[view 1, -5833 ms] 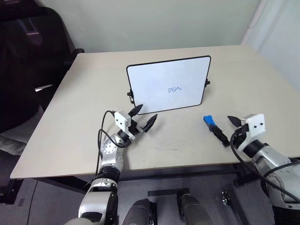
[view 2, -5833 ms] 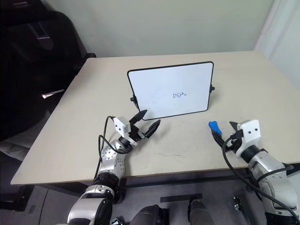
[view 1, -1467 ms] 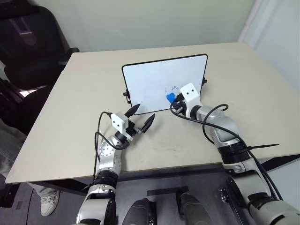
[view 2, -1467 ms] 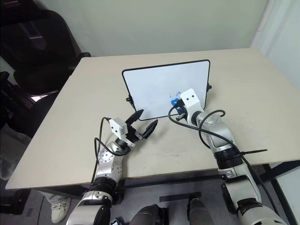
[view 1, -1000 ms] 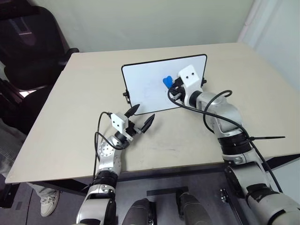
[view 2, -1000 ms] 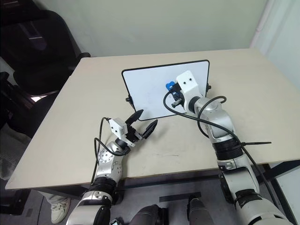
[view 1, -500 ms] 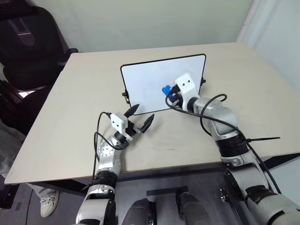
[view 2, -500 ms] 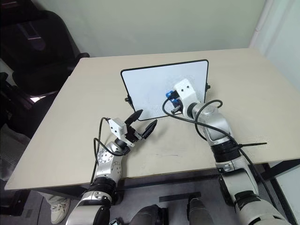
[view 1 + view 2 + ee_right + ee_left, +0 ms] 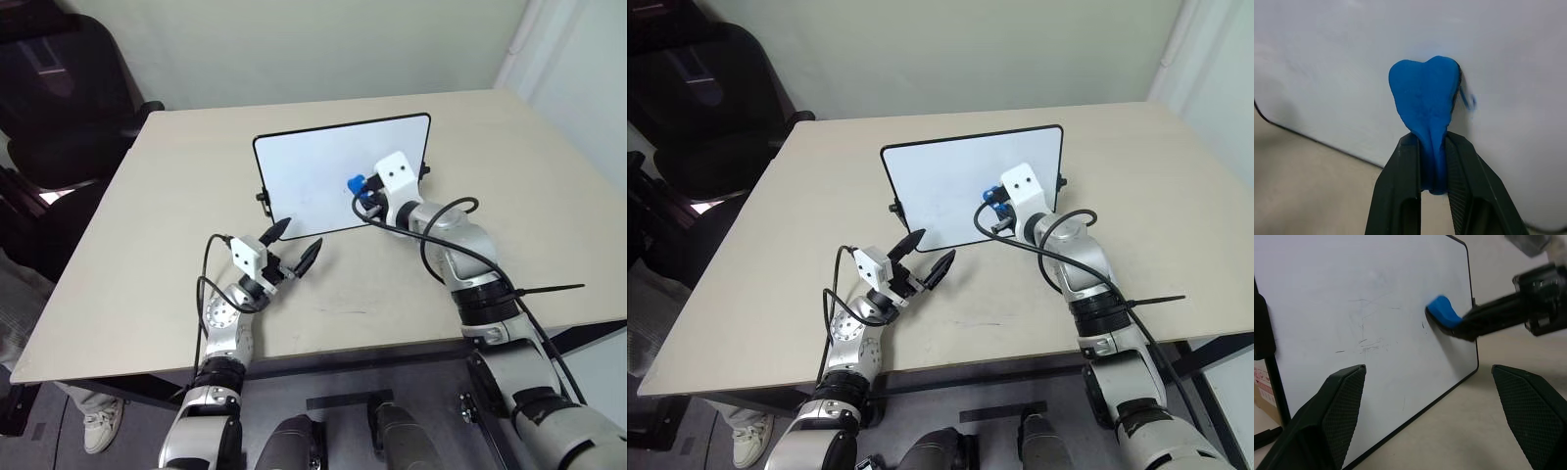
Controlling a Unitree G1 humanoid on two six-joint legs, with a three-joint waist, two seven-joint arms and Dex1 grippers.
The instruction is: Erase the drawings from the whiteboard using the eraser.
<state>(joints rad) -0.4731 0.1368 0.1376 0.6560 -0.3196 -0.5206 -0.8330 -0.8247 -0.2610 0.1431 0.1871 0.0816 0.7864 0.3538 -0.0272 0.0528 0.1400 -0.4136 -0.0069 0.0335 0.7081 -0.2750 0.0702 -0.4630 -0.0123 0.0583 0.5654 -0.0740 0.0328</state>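
The right hand (image 9: pixel 364 191) is clamped tight on the eraser (image 9: pixel 1426 105), its two black fingers (image 9: pixel 1398 193) pinching the blue block at its lower end so the broad rounded end sticks out ahead of them. That end is pressed flat against the whiteboard (image 9: pixel 313 171), which stands nearly upright on the desk (image 9: pixel 147 255), and the contact sits toward the side of the board nearest this hand, above the bottom frame. Just beside the eraser's edge, a short blue stroke of the drawings (image 9: pixel 1467 100) shows on the white surface; further from the hand there are faint grey smears, though I can't quite tell whether they are wiped ink or old scuffs. The left hand (image 9: pixel 296 245) hovers well above the desk in front of the board's other lower corner, near it but not touching, its fingers (image 9: pixel 1337 406) spread wide apart with nothing between them, pointing up at the board face.
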